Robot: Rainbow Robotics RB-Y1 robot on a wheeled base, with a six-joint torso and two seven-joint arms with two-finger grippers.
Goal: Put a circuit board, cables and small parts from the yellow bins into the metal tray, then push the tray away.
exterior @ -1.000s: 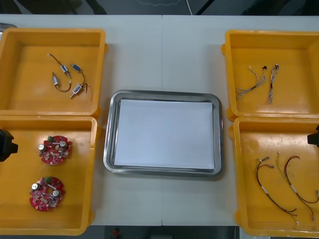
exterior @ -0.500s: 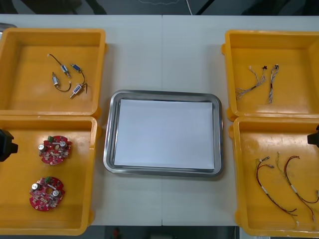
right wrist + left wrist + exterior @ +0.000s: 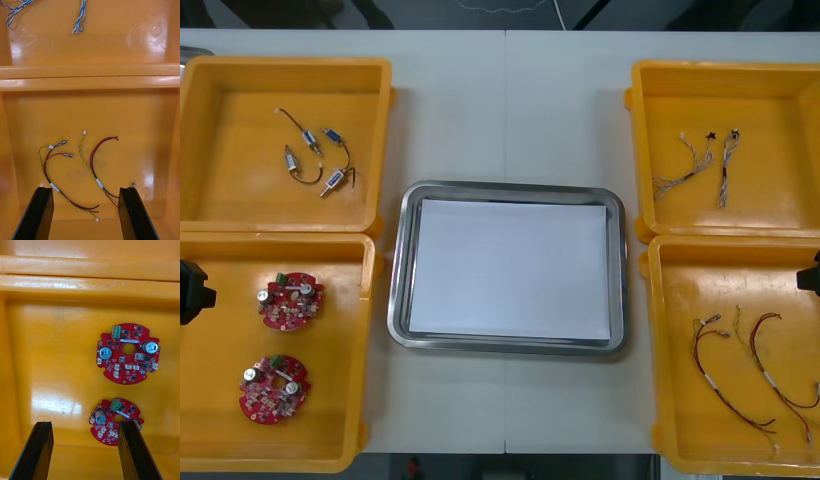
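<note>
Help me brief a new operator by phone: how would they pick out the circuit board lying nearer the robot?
Go to the near yellow bin on the robot's left, beside the metal tray. Two round red boards lie apart on its floor. Yours is the circuit board closer to the robot, not its twin farther back.

1. You lose part of the circuit board (image 3: pixel 112 420) nearer the fingers behind one finger (image 3: pixel 135 450) of the left gripper (image 3: pixel 85 423);
2. blue and white cables (image 3: pixel 79 18) run off the right wrist picture's edge;
3. one red and yellow cable (image 3: pixel 99 183) passes behind a finger (image 3: pixel 131 213) of the right gripper (image 3: pixel 85 188);
4. front view's side edges cut the left arm (image 3: pixel 192 290) and right arm (image 3: pixel 810 272);
5. small metal parts (image 3: pixel 315 160) are too small for you to tell their kind.
</note>
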